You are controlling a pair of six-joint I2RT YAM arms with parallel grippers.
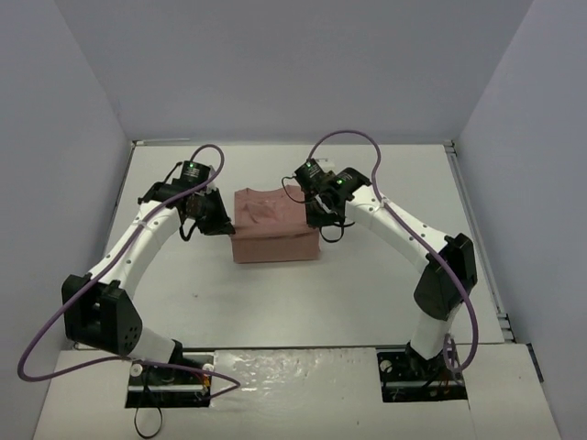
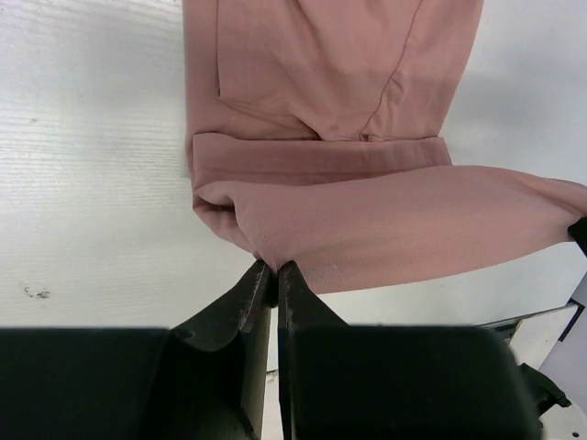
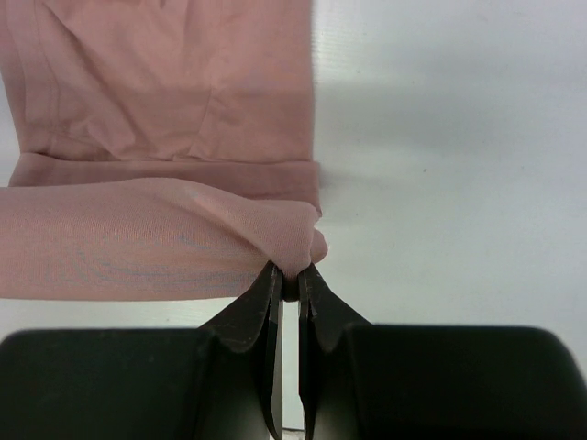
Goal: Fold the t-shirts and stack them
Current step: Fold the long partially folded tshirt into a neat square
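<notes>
The salmon-pink t-shirt (image 1: 273,229) lies partly folded in the middle of the white table, its graphic hidden. My left gripper (image 1: 223,225) is shut on the shirt's left corner; in the left wrist view (image 2: 273,268) the cloth (image 2: 385,220) is pinched between the fingertips and lifted. My right gripper (image 1: 321,220) is shut on the shirt's right corner; in the right wrist view (image 3: 290,273) a bunched edge of the shirt (image 3: 138,238) sits between the fingertips. The held edge hangs stretched between both grippers above the flat part of the shirt.
The white table (image 1: 385,275) is walled by grey panels at the back and both sides. The arm bases stand at the near edge. A purple cable (image 1: 348,137) loops above the right arm.
</notes>
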